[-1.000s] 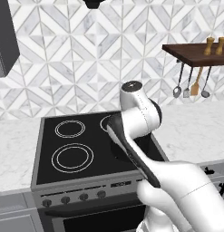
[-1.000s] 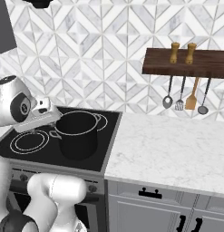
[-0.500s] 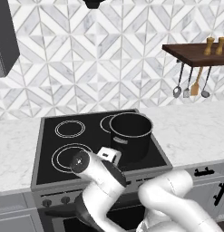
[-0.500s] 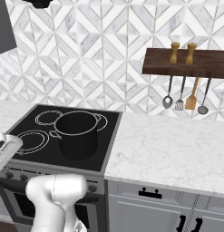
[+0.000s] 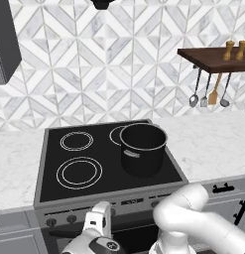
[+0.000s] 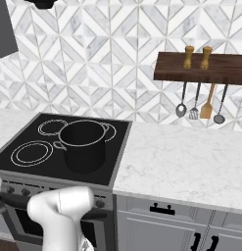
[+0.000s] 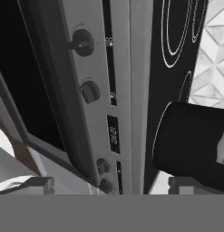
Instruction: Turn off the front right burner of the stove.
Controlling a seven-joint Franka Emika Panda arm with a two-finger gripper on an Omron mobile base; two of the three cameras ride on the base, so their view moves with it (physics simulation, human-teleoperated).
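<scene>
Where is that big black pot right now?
The black pot sits on the stove, on the right of its glass top, beside the marble counter.

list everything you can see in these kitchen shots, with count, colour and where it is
stove: one, grey steel with black glass top, set into the counter
burner rings: white circles on the glass top
pot: one, black, on the stove's right side
knobs: four seen from the hand camera, dark, along the stove's front panel
counter: white marble, either side of the stove
shelf: one, dark wood, on the tiled wall at right
shakers: two, brown, on the shelf
utensils: four, hanging under the shelf
drawers: grey, dark handles, under the counter
arm: white, low before the stove front
hand: dark fingertips, near the knobs
</scene>
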